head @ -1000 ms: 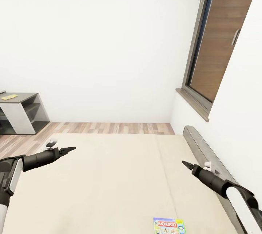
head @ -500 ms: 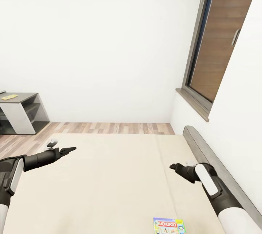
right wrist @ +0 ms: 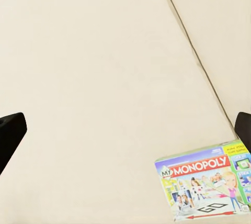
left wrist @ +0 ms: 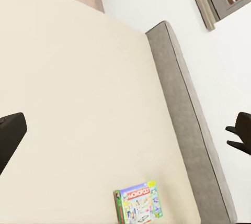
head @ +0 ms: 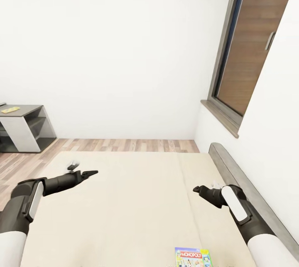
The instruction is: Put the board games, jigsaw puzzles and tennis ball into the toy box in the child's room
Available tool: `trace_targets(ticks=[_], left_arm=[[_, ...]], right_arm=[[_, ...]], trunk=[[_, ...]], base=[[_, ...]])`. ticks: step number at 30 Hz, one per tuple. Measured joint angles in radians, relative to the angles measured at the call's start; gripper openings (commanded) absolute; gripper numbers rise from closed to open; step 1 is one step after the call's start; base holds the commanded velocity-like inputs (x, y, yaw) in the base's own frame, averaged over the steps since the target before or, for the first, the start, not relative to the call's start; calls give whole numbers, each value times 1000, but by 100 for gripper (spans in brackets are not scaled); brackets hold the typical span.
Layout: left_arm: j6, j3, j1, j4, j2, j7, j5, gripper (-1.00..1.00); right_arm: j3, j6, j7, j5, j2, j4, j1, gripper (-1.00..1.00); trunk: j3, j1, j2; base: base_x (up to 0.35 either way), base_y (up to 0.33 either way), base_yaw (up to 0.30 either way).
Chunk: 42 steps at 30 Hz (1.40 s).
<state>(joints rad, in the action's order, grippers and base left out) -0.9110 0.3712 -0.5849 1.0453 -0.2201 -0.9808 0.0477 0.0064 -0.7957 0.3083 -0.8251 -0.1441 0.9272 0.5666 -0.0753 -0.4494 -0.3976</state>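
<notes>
While both end effectors gape empty, board game [head: 193, 257] on bed [head: 137, 200], unobstructed

Plain white walls [head: 124, 50] meet at a corner; a strip of wood-plank floor [head: 124, 145] runs along the far wall; a grey open-shelved unit [head: 25, 129] stands at the left; a dark-framed window [head: 245, 46] with a grey sill shows brown slats; light is even.
</notes>
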Motion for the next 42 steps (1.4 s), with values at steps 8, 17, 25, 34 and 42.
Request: trace_targets(ticks=[8,17,25,34,42], left_arm=[[1,-5,0,-1,5,8,0,100],[0,-5,0,-1,4,-1,2,100],[-1,-5,0,-1,6,1,2,100],[-2,-7,0,-1,5,2,0,100],[-1,-11,0,-1,13,11,-1,100]], right_arm=[[2,-2,0,0,-1,-3,-1,100],[4,-3,3,2,0,-7,-1,100],[5,-1,3,72,0,-9,-1,100],[24,22,0,155,1,-12,-3,100],[105,106,-2,163,0,-15,-4,100]], trunk=[[-13,0,0],[-27,0,0],[-40,0,0],[-55,0,0],[-68,0,0]], base=[[0,0,0],[0,0,0],[0,0,0],[0,0,0],[0,0,0]])
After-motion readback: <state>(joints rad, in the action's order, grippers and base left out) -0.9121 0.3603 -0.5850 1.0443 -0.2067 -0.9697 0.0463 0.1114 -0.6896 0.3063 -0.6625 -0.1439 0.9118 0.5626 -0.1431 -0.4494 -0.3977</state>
